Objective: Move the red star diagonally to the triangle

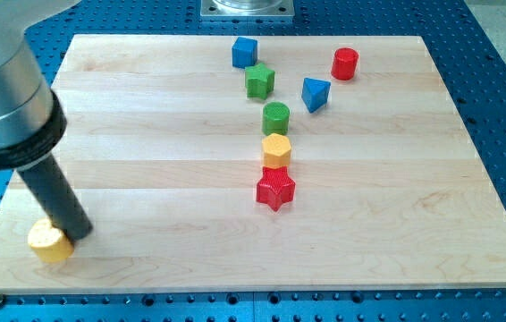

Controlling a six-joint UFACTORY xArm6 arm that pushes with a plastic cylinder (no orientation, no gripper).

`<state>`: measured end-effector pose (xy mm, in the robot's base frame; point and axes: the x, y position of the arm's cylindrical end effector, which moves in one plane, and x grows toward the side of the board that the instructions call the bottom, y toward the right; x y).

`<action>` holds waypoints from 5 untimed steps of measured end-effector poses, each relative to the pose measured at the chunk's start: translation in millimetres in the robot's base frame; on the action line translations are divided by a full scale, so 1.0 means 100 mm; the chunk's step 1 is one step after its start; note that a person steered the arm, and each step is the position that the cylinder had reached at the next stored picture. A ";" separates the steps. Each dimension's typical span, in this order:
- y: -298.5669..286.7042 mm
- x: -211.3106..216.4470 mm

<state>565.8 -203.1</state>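
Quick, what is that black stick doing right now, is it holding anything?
My tip: no gripper, so it holds nothing; it rests against the yellow block at the view's bottom left, far from the red star.

Wooden board [146, 134]; eight blocks on it; red star [275, 190] near centre.

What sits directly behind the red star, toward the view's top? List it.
Behind the red star sits the yellow hexagon, touching or nearly so, then the green cylinder. Nothing there is covered; my tip is far off by the yellow block.
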 end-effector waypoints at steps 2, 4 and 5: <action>1.32 0.31; 2.60 -0.63; 2.65 -1.45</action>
<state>420.4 62.1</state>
